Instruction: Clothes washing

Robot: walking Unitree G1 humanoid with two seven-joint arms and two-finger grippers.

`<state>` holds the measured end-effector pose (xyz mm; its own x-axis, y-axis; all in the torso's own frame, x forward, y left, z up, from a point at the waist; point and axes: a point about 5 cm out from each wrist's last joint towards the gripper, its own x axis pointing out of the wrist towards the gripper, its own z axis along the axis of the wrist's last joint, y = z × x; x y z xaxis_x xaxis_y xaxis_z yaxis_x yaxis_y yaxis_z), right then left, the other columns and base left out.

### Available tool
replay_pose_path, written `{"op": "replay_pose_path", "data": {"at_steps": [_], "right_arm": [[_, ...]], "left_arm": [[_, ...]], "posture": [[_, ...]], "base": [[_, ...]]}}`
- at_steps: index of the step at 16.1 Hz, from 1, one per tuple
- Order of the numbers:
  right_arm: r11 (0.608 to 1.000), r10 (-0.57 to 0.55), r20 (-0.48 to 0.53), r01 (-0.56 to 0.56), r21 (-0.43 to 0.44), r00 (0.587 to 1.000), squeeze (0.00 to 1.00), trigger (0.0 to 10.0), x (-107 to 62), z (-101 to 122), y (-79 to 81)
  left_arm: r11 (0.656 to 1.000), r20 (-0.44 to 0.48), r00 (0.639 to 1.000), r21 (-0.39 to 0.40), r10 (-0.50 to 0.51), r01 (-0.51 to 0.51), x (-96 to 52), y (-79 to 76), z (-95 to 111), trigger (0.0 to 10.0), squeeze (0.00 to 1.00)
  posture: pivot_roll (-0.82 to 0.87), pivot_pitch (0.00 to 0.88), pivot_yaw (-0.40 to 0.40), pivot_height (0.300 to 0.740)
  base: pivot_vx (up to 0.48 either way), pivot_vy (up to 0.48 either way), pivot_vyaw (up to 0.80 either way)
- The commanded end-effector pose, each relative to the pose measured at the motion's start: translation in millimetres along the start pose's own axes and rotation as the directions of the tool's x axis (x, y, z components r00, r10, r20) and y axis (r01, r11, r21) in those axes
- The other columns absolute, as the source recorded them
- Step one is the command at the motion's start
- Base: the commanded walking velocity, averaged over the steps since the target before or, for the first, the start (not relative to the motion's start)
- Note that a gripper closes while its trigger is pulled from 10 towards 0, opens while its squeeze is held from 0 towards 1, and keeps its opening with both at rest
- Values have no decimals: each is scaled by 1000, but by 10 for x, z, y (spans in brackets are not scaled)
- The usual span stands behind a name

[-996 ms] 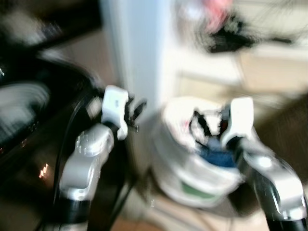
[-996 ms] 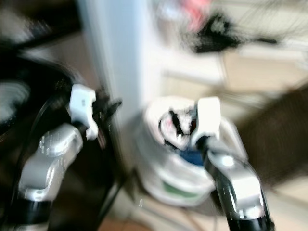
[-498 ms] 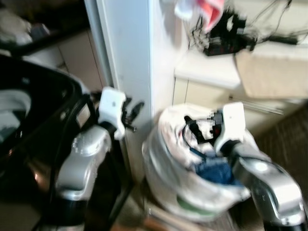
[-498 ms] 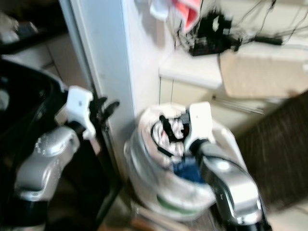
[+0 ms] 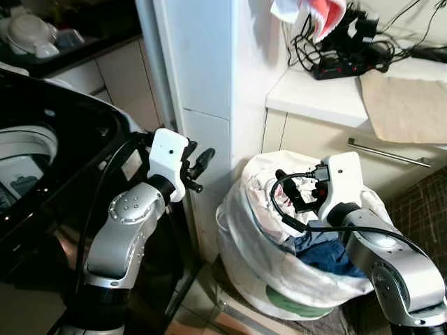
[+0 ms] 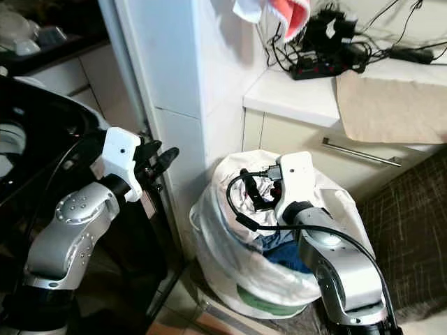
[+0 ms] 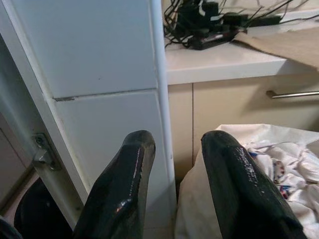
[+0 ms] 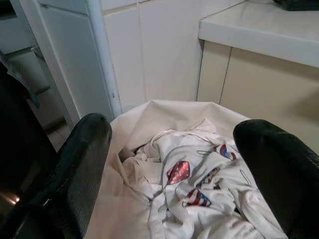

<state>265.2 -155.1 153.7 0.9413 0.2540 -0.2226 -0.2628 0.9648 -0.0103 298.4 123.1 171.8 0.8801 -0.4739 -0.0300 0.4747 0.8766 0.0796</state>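
The right claw (image 5: 297, 192) hung just above the mouth of the laundry bag (image 5: 255, 269), its two black fingers (image 8: 87, 149) spread wide and holding nothing. Directly beneath them lay a white printed garment (image 8: 197, 186), crumpled at the top of the heap, with blue clothes (image 5: 328, 255) beside it on the near right. To lift a piece cleanly, the claw would likely do best to come straight down onto a raised fold of the white garment, keeping its fingers clear of the bag's own cloth rim, close firmly, and rise until the fabric came free of the pile.

The left claw (image 5: 199, 167) was held up to the left of the bag, close to the white cabinet panel (image 5: 202, 77), fingers (image 7: 124, 184) parted and empty. The open washing machine (image 5: 31, 164) stood at far left, well apart from the bag, so a carry across would be needed.

On the tabletop (image 5: 314, 94) at the far right sat a power strip (image 5: 346, 63) with tangled cables. No brand, label or writing could be read anywhere; the garment's print was only red and blue shapes.
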Motion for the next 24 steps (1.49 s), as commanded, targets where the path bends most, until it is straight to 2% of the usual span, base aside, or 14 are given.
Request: {"op": "replay_pose_path", "data": {"at_steps": [1, 5, 7, 11, 17, 18, 20, 24], "right_arm": [[1000, 6, 2, -6, -2, 1000, 0, 10000, -14, 17, 12], [1000, 11, 44, -10, -9, 999, 0, 10000, -14, 89, 7], [1000, 15, 63, -15, -8, 998, 0, 10000, -22, 127, 8], [1000, 17, 106, -17, -1, 994, 0, 10000, -46, 199, -26], [1000, 10, 110, -10, -2, 994, 0, 10000, -55, 200, -51], [1000, 1, 106, 0, -6, 994, 0, 10000, -54, 195, -64], [1000, -9, 100, 10, -10, 995, 0, 10000, -51, 183, -82], [999, -4, 70, 6, -36, 998, 0, 10000, -34, 128, -78]], "left_arm": [[1000, 4, 1000, 6, -3, 3, -14, 9, 12, 10000, 0], [1000, 10, 1000, 4, -7, 7, -15, -11, 21, 10000, 0], [998, 36, 999, 55, 6, -8, -17, -22, 68, 10000, 0], [998, 62, 998, 57, 23, -26, 6, -64, 118, 10000, 0], [997, 59, 997, 45, 57, -60, 33, -61, 112, 10000, 0], [996, 61, 994, -6, 93, -93, 34, -30, 109, 10000, 0], [996, 58, 994, 4, 90, -90, 30, -15, 101, 10000, 0], [989, 59, 989, -58, 137, -133, 27, 45, 71, 10000, 0]], "posture": [[-101, 0, 42, 740], [-100, 0, 39, 740], [-101, 0, 38, 740], [-102, 0, 35, 740], [-106, 0, 41, 740], [-106, 0, 41, 740], [-104, 0, 37, 740], [-104, 0, 36, 740]], "base": [[0, 476, 0], [0, 475, 0], [0, 0, 0], [0, -480, 0], [0, -480, 0], [0, 0, 0], [0, 0, 0], [298, 0, 513]]}}
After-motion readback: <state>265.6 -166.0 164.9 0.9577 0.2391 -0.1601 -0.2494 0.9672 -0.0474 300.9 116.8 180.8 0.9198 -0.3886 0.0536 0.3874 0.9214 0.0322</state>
